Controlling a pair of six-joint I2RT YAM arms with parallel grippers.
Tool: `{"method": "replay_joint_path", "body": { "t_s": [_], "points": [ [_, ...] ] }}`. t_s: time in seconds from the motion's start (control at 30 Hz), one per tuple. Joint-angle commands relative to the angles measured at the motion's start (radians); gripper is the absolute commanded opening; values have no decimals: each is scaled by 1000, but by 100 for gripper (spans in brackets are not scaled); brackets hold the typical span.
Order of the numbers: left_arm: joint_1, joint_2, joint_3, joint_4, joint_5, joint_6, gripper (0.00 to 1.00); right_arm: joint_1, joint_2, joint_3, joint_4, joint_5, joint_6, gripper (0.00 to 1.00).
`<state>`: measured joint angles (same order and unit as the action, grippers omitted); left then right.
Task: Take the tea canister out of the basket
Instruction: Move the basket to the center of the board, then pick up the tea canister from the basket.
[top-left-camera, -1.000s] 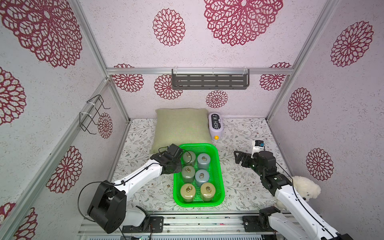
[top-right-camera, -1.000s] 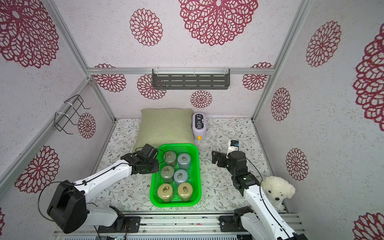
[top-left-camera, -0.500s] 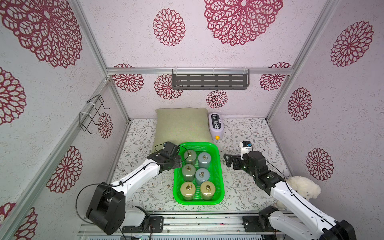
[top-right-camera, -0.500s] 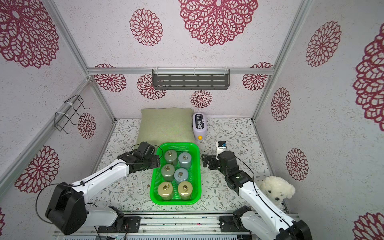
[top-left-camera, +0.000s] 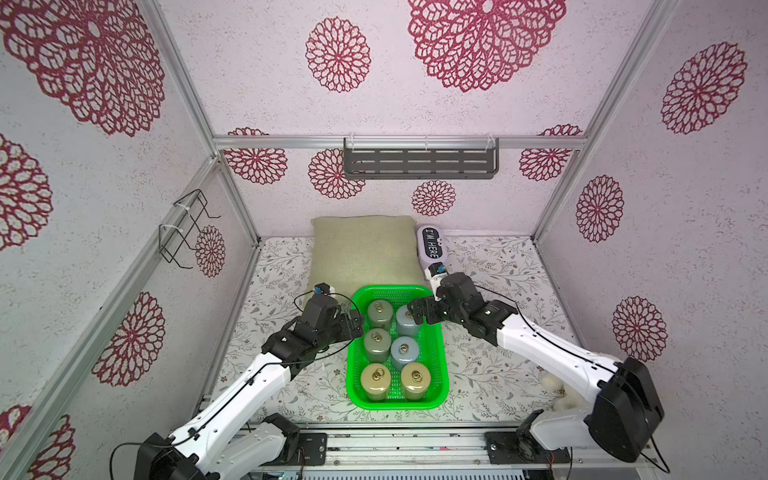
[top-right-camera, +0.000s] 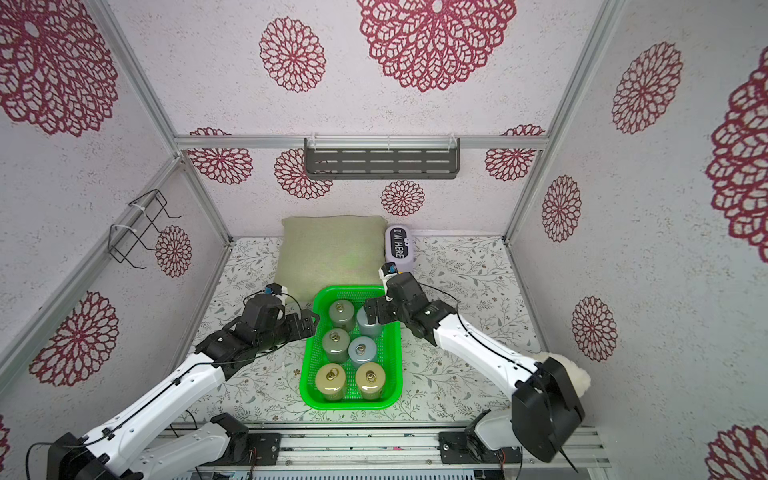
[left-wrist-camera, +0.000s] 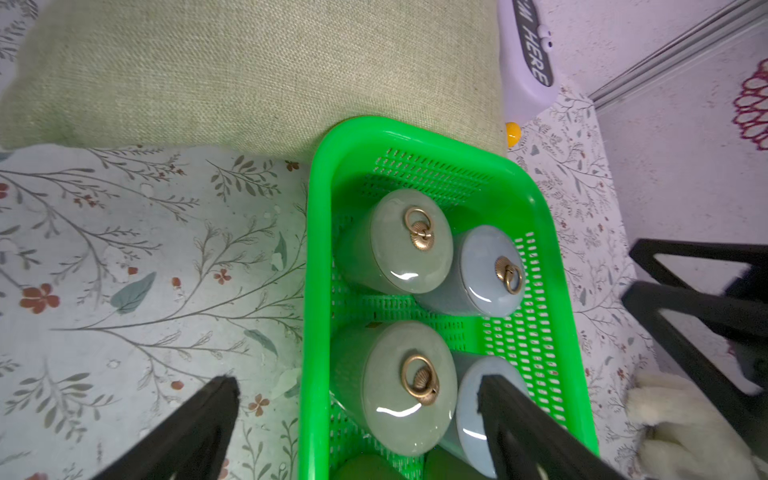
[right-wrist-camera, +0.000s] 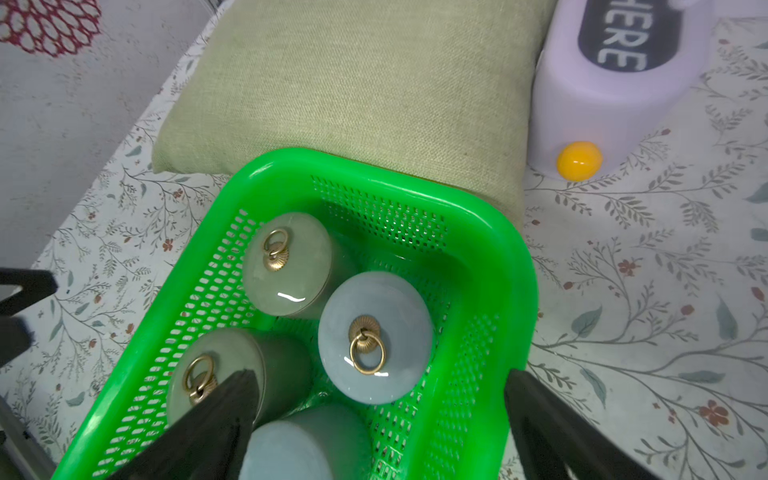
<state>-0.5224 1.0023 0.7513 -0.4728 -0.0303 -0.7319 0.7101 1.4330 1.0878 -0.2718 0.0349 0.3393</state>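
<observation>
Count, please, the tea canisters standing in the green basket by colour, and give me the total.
Sage-green canisters: 2
Blue-grey canisters: 2
Tan-yellow canisters: 2
Total in the basket: 6

Floral tabletop (top-left-camera: 282, 266) carries basket (top-left-camera: 392, 405), cushion (top-left-camera: 365, 249), lilac box (top-left-camera: 432, 249) and plush toy (top-right-camera: 575, 376).
</observation>
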Motion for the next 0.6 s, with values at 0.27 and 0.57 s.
{"method": "replay_joint_path", "body": {
  "t_s": [0.27, 0.57],
  "points": [
    [-64, -97, -122, 142, 12, 2, 97, 26, 251, 182, -213, 66, -73, 93],
    [-72, -128, -135, 166, 14, 0, 97, 46, 380, 259, -259, 90, -80, 99]
  ]
}}
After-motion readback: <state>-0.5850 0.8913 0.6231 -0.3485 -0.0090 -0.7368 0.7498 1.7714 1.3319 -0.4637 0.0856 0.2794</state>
